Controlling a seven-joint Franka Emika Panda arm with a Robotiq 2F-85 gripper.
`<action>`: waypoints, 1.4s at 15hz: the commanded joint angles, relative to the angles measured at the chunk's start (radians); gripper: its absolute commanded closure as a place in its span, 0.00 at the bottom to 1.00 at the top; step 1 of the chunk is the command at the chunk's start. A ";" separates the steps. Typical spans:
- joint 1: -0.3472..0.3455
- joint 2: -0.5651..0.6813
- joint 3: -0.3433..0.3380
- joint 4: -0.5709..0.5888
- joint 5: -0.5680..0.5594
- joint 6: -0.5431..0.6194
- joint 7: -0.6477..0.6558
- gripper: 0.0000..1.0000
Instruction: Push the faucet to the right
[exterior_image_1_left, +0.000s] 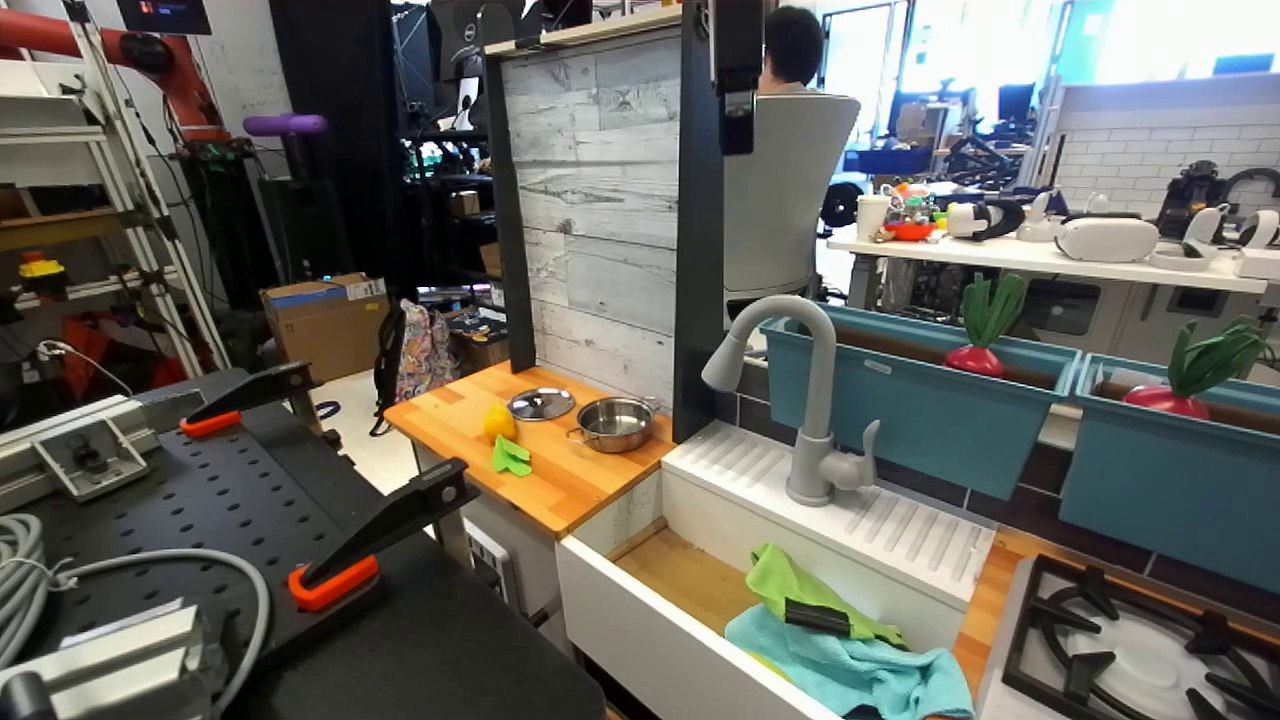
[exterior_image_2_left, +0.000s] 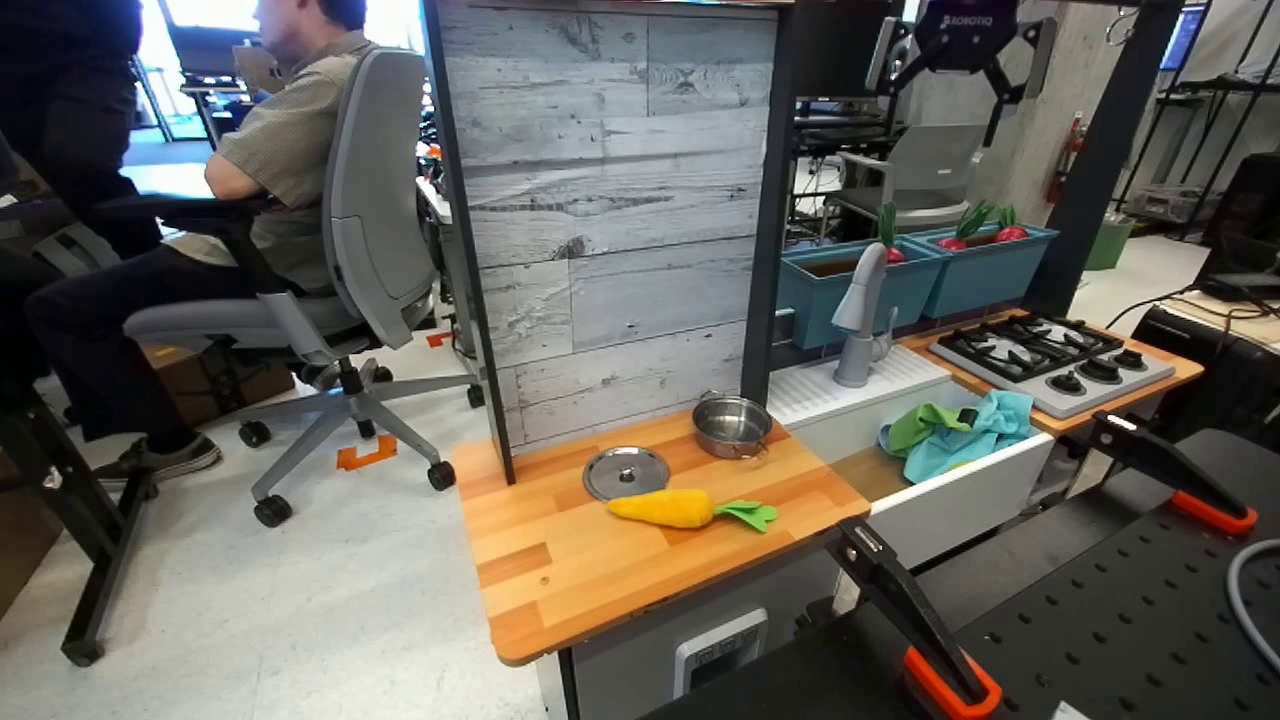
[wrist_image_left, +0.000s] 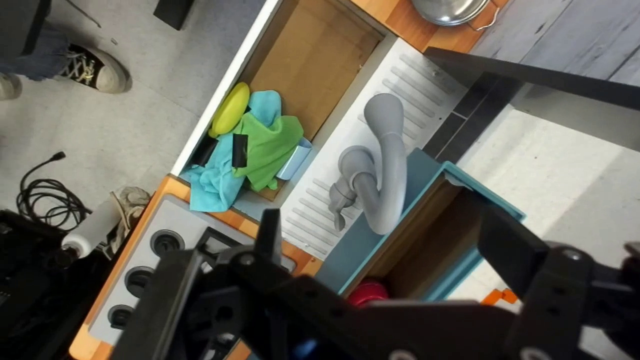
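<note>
The grey faucet stands upright on the white ribbed ledge behind the sink, with its stem in plain view (exterior_image_1_left: 822, 390). Its arched spout hangs toward the pot side of the ledge. It also shows in an exterior view (exterior_image_2_left: 860, 295) and from above in the wrist view (wrist_image_left: 393, 165). My gripper (exterior_image_1_left: 738, 125) is high above the faucet and the planter, apart from both. In an exterior view my gripper (exterior_image_2_left: 963, 65) has its fingers spread. In the wrist view the fingertips (wrist_image_left: 385, 235) are wide apart with nothing between them.
Teal planters (exterior_image_1_left: 900, 400) with red radishes stand just behind the faucet. A dark post (exterior_image_1_left: 702, 220) and wood panel (exterior_image_1_left: 600, 180) rise beside the ledge. The sink (exterior_image_1_left: 640, 630) holds green and blue cloths (exterior_image_1_left: 850, 655). A stove (exterior_image_1_left: 1140, 650) and a metal pot (exterior_image_1_left: 615, 425) flank it.
</note>
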 joint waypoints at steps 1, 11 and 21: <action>0.017 0.026 -0.033 -0.014 -0.028 0.020 0.009 0.00; 0.031 0.161 -0.042 -0.005 -0.012 0.113 0.008 0.00; 0.055 0.240 -0.022 -0.010 0.026 0.232 -0.020 0.00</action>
